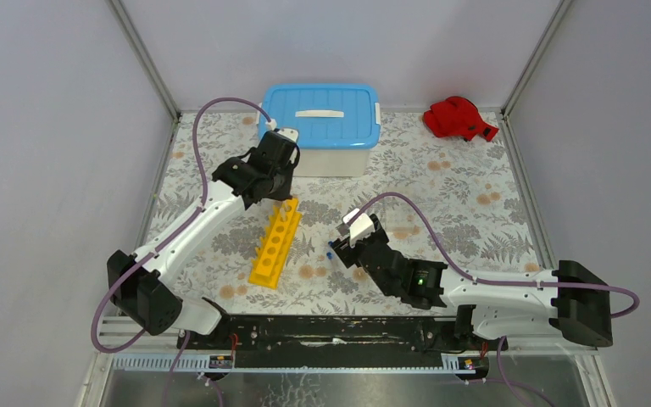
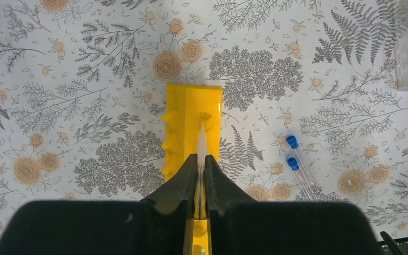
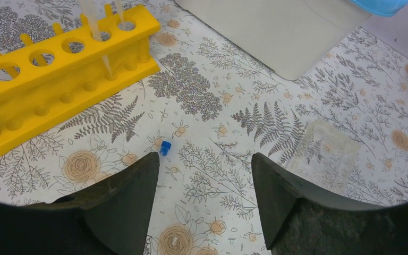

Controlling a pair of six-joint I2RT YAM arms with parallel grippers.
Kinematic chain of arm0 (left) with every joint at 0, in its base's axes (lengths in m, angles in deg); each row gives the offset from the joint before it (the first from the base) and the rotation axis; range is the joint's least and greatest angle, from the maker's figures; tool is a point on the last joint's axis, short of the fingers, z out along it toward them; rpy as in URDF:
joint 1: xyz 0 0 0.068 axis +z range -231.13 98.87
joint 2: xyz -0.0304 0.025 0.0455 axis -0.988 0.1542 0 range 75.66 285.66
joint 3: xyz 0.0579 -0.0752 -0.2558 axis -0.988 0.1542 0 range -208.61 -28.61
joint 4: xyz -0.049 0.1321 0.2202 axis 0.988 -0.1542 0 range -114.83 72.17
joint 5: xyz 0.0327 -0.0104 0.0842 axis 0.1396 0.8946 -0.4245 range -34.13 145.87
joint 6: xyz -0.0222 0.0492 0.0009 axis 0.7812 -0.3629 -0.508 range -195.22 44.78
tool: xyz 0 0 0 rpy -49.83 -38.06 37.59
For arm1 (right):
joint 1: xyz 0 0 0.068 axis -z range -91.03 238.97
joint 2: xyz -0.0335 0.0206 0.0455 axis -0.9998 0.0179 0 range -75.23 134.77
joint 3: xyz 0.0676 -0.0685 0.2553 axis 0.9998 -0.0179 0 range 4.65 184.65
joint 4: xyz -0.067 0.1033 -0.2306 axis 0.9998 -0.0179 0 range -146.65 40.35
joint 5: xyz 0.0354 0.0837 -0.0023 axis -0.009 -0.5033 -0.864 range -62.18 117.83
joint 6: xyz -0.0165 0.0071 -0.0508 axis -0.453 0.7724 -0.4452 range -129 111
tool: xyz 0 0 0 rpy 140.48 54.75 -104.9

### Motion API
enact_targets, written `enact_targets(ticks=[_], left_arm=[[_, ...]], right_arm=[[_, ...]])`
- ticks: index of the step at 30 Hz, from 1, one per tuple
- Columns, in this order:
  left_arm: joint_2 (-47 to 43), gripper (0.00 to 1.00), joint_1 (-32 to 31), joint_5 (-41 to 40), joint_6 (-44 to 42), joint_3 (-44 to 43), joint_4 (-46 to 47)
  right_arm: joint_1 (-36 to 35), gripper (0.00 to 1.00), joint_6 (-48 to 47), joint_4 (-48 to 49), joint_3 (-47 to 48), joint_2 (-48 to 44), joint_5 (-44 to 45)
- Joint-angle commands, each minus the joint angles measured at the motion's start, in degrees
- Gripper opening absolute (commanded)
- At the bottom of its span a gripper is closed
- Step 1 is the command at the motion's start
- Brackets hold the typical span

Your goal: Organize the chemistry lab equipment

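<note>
The yellow test-tube rack (image 1: pixel 275 243) lies on the flowered table, left of centre. My left gripper (image 1: pixel 286 193) hovers over its far end. In the left wrist view it (image 2: pixel 202 158) is shut on a clear tube (image 2: pixel 202 139) whose tip points into a hole at the end of the rack (image 2: pixel 188 114). Two blue-capped tubes (image 2: pixel 296 159) lie on the table right of the rack. My right gripper (image 1: pixel 345 241) is raised near them, open and empty (image 3: pixel 204 159). One blue cap (image 3: pixel 164 147) shows by its left fingertip. Clear tubes (image 3: pixel 106 62) stand in the rack (image 3: pixel 58 79). The black ring stand is out of view.
The white tub with a blue lid (image 1: pixel 322 127) stands at the back centre, just behind my left gripper. The red cloth (image 1: pixel 458 119) lies at the back right. A flat clear plastic piece (image 3: pixel 324 146) lies on the table right of my right gripper.
</note>
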Motion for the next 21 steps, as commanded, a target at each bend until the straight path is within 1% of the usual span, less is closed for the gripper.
enact_targets(ticks=[1,21], left_arm=[[0.1,0.01,-0.2,-1.4,-0.9,0.9,3.9],[1.4,0.01,-0.2,-0.6,-1.1,5.7,7.4]], right_arm=[[0.7,0.72,1.0,3.1,0.0,-0.7,-0.5],[2.1,0.72,1.3,3.1,-0.4,-0.4,-1.4]])
